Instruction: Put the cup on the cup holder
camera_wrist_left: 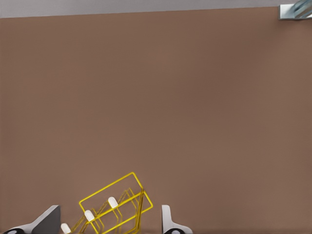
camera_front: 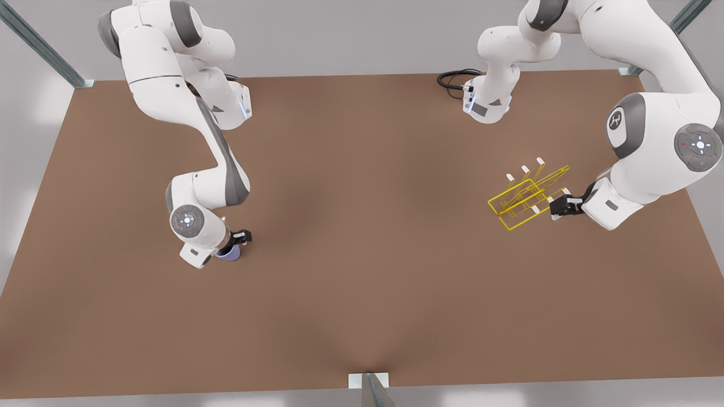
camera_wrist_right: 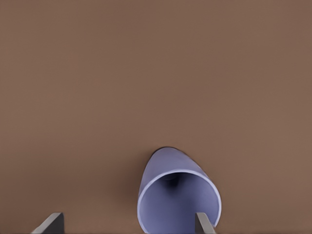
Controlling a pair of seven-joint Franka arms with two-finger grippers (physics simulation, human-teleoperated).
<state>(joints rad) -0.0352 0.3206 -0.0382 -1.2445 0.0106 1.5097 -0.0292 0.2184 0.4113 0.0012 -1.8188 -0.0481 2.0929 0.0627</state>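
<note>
Lavender cup [camera_wrist_right: 178,197] sits between your spread right end effector [camera_wrist_right: 129,225], ready for gripping; left end effector [camera_wrist_left: 109,222] straddles cup holder [camera_wrist_left: 116,204], fingers apart, to steady it.

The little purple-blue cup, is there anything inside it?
The lavender-blue tapered cup looks empty: its open mouth shows bare inner wall, with a dark shadowy patch deep inside. The right gripper, fingers open, covers its near rim.

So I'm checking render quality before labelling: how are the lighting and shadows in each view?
Front view: soft, even light, a faint darker patch mid-table, pale glare beyond the edges. Left wrist view: flat brown, the holder casting almost no shadow. Right wrist view: the cup lies shaded inside, a soft dark edge at its base.
</note>
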